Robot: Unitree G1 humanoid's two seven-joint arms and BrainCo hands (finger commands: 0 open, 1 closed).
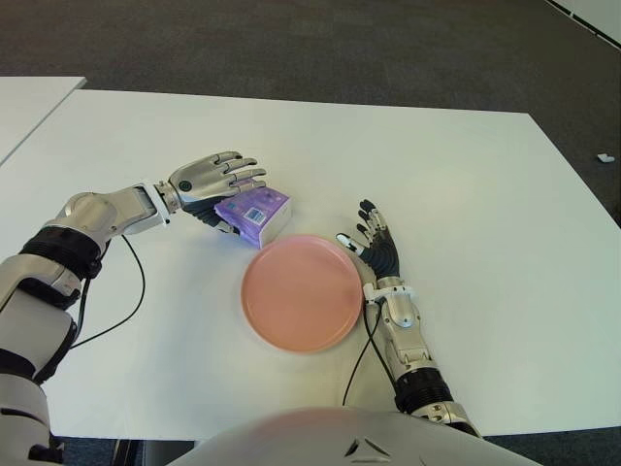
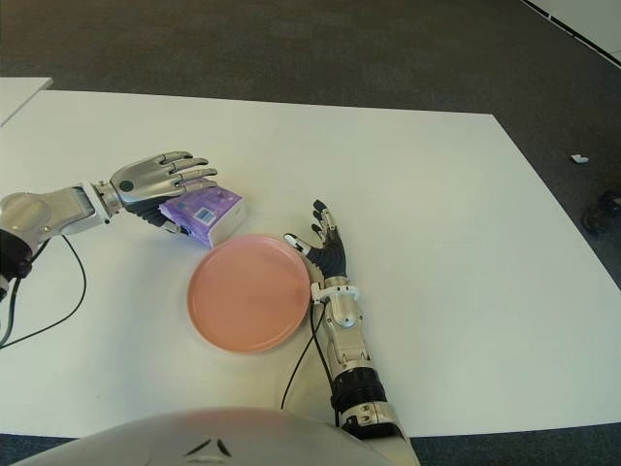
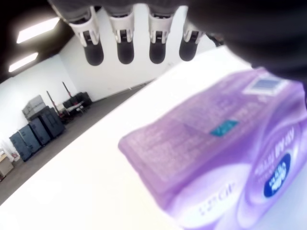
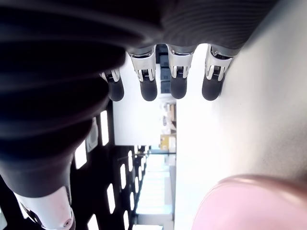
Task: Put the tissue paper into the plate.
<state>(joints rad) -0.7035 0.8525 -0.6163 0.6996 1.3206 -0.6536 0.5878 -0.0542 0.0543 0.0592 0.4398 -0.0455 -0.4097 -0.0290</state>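
The purple plastic-wrapped tissue pack (image 1: 254,215) sits on the white surface (image 1: 466,184) just beside the round pink plate (image 1: 302,292) — not yet in. Left hand (image 1: 215,181) hovers over it, fingers spread; right hand (image 1: 378,249) beside the plate's right, fingers apart.

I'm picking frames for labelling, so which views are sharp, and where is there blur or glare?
Both eye views are sharp and evenly lit: tissue pack, plate, soft shadows only. Left wrist view: the pack's print is blurred up close under the left hand. Right wrist view: the table washes out white and the right hand palm is a dark blur.
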